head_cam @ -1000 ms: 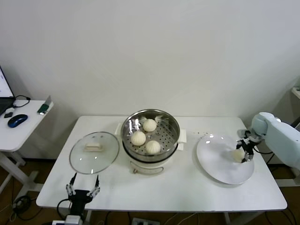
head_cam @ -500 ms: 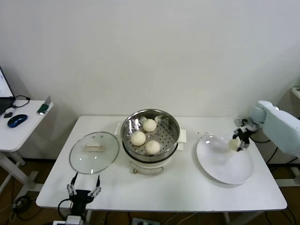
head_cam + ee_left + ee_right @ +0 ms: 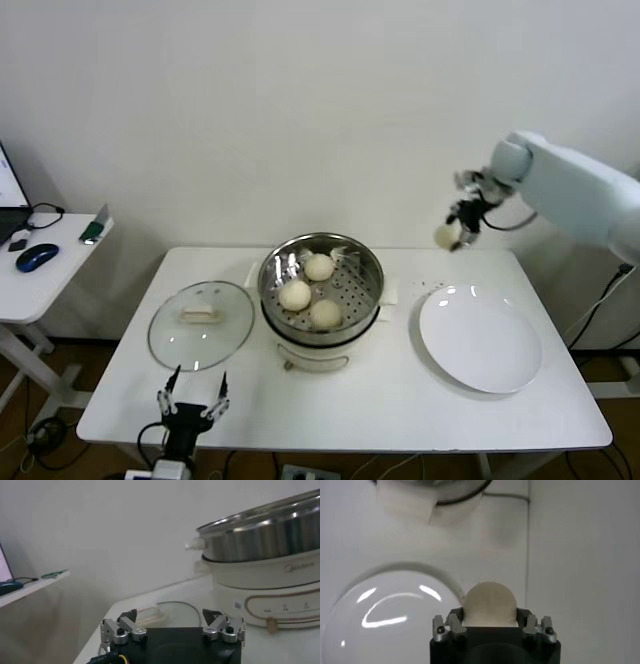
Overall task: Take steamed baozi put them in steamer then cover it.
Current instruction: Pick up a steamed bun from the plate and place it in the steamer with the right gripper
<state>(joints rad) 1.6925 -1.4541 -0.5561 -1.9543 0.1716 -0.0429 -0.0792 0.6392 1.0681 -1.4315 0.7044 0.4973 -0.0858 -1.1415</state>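
Observation:
My right gripper [image 3: 449,236] is high above the table's back right, shut on a cream-white baozi [image 3: 489,603] that fills the space between its fingers. It hangs to the right of the steamer [image 3: 321,298], a shiny steel pot on a white base in the middle of the table. Three baozi [image 3: 296,295] lie on its perforated tray. The cover [image 3: 201,324], a clear glass lid with a cream handle, lies flat to the steamer's left. Open and holding nothing, my left gripper [image 3: 190,405] waits at the front left edge, in front of the cover.
A flat white plate [image 3: 480,338] lies bare on the right half of the table. A side desk [image 3: 40,270] with a mouse stands off to the left. The wall runs close behind the table.
My right gripper lifted the baozi off the white plate and carried it up and towards the steamer. The left gripper shifted only slightly.

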